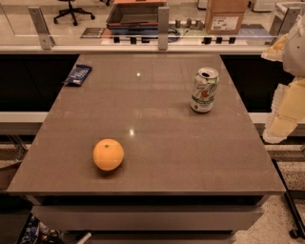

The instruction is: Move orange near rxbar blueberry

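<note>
The orange (108, 154) sits on the brown table (157, 119), front left of centre. The rxbar blueberry (77, 75), a flat dark blue wrapper with white lettering, lies at the table's far left edge. My gripper (282, 121) hangs at the right edge of the view, beyond the table's right side, far from both the orange and the bar. It holds nothing that I can see.
An opened white-green soda can (204, 90) stands upright on the table's far right part. A glass railing with metal posts (163, 28) runs behind the table. A cardboard box (225, 16) and an office chair (72, 11) stand beyond it.
</note>
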`<state>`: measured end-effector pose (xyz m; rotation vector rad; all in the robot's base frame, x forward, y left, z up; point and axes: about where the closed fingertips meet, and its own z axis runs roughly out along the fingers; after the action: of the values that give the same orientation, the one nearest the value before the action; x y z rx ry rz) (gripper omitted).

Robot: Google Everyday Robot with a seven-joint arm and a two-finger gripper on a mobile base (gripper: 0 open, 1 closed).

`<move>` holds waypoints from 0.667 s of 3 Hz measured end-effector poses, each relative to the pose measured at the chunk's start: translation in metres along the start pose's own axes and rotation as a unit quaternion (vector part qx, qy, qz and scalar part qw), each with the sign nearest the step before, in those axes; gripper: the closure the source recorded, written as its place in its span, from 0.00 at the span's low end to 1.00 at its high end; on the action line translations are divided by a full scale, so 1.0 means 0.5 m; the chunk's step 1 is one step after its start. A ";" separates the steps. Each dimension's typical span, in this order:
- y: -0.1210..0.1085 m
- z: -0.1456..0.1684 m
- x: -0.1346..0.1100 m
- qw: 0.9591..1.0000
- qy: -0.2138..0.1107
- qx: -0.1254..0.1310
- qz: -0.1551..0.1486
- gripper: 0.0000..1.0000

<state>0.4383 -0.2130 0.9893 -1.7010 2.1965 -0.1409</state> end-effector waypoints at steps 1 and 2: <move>0.000 0.000 0.000 1.000 0.000 0.000 0.000 0.00; 0.006 0.002 -0.006 1.000 -0.025 -0.005 0.003 0.00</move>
<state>0.4364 -0.2093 0.9881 -1.6845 2.1698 -0.0864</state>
